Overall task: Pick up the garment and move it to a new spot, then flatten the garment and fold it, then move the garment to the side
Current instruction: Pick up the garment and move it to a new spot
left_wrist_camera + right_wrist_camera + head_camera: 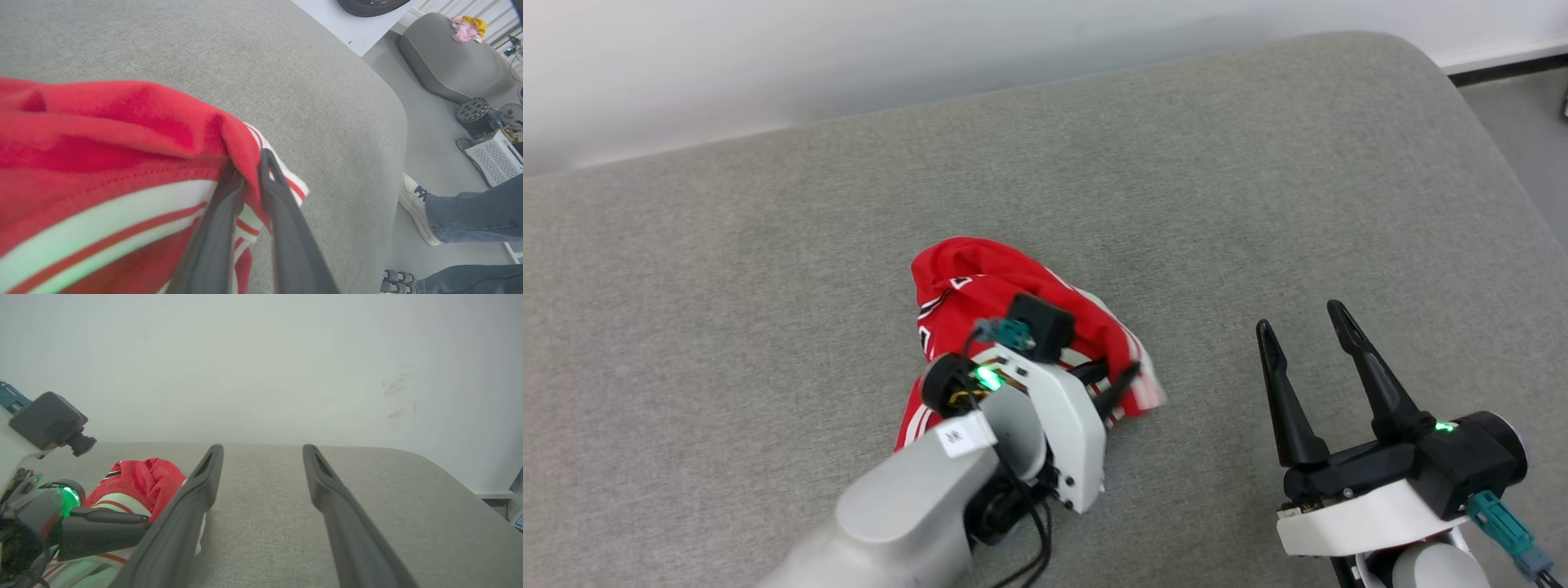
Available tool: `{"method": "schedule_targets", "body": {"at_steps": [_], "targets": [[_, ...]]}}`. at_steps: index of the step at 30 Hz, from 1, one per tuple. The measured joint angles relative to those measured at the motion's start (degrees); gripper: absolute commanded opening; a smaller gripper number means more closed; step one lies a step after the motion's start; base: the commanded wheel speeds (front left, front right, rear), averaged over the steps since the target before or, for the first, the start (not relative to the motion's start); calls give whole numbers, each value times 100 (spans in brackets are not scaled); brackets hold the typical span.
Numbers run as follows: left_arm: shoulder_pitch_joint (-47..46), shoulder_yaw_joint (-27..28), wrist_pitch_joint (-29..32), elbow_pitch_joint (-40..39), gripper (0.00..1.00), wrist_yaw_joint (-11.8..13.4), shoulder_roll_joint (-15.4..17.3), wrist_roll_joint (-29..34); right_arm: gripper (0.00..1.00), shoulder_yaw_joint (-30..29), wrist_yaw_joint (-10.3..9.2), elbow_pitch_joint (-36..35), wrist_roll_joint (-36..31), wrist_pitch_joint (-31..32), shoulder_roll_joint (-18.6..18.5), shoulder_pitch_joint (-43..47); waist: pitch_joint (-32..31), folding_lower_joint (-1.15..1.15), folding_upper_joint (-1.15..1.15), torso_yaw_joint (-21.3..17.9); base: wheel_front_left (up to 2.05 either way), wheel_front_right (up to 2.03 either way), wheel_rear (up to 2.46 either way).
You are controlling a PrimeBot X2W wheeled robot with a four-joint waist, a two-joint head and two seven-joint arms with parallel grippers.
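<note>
garment (980, 286): bunched mid-cushion (768, 286) | left gripper (250, 168): on it, fingers nearly together, pinching a trim fold | right gripper (1303, 322): spread wide, empty, well right of garment | nearer arm: left

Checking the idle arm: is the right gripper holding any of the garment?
No, the right gripper stands open above the grey cushion, apart from the garment.
</note>
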Motion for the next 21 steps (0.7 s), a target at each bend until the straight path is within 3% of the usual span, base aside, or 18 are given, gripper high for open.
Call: {"method": "schedule_targets", "body": {"at_steps": [6,12,18,21], "targets": [[1,-138,-501,402,100,-175,-119,270,100,-58,0,13,0,0,-1,8,-48,0,0,-15,0,0,0],[-82,44,-1098,266,100,-70,54,458,100,-235,0,42,-113,0,0,27,-264,0,0,285,0,0,0],[-84,308,-1466,-210,100,110,621,575,100,-477,0,105,-229,0,3,35,-552,0,0,735,0,0,0],[105,478,-1712,-454,100,328,1007,671,100,-576,0,120,-250,0,0,91,-704,0,0,953,0,0,0]]}}
